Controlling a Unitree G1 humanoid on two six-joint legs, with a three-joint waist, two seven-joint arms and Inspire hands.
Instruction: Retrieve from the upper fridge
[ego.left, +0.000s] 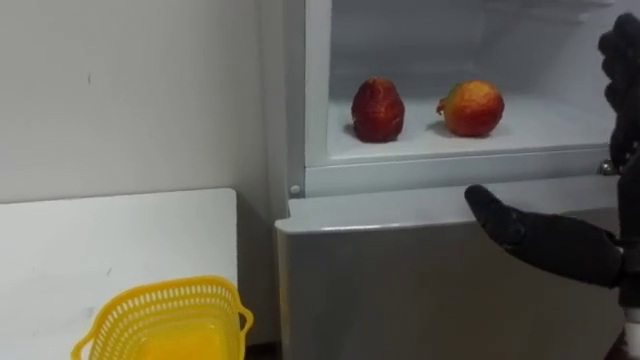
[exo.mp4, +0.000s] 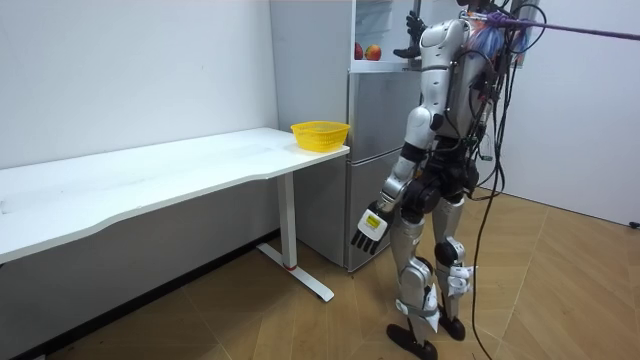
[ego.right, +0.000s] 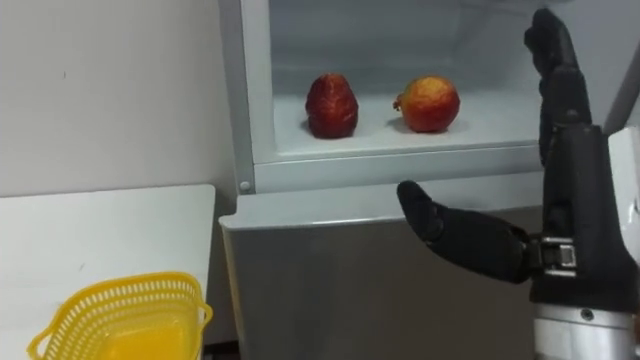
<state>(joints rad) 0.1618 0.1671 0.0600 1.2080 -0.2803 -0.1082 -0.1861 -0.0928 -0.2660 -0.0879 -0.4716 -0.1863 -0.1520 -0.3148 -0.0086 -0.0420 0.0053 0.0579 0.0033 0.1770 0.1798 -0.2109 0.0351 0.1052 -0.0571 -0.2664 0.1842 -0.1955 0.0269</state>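
Two fruits, a dark red fruit (ego.left: 378, 110) and a red-orange fruit (ego.left: 472, 108), are seen on the upper fridge shelf (ego.left: 560, 125), beyond and left of the raised fingers of the right hand (ego.right: 575, 190), which are spread and hold nothing. The reach is judged to be in hand. Next the fingers must be carried inward and curled round the nearer red-orange fruit, while the left hand (exo.mp4: 368, 228) is hung at the side, fingers straight.

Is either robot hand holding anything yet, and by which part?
Nothing is held. The right robot hand is raised open before the fridge shelf, clear of the dark red fruit and pomegranate; the left robot hand hangs open.
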